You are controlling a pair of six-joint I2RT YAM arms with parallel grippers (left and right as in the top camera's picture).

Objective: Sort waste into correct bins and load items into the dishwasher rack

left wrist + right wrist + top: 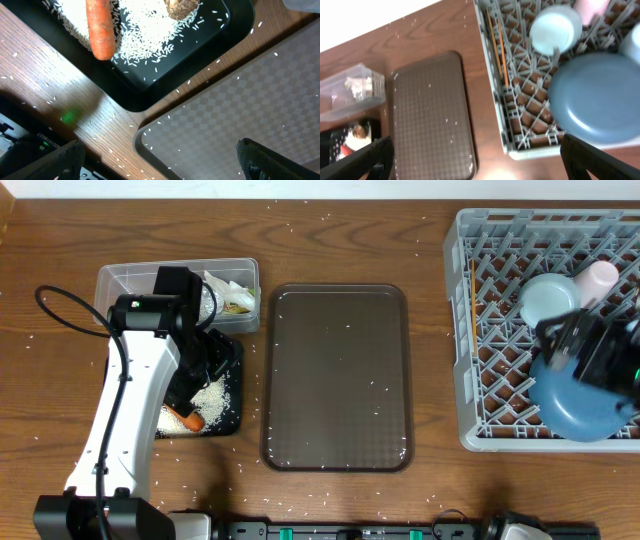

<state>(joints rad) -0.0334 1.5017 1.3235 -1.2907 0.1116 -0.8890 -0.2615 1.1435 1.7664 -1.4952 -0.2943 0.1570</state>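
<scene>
Left gripper (160, 167) hangs released over the black tray (150, 95), whose near edge holds the carrot (100, 25), with brown lump (181, 7) and rice (145, 37) beside. Right gripper (480, 165), fingers spread, hovers over the blue plate (597, 95) in the near right corner of the rack (517, 120)

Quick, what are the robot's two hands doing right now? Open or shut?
Left gripper: jaws open, holding nothing.
Right gripper: jaws open, holding nothing.
</scene>
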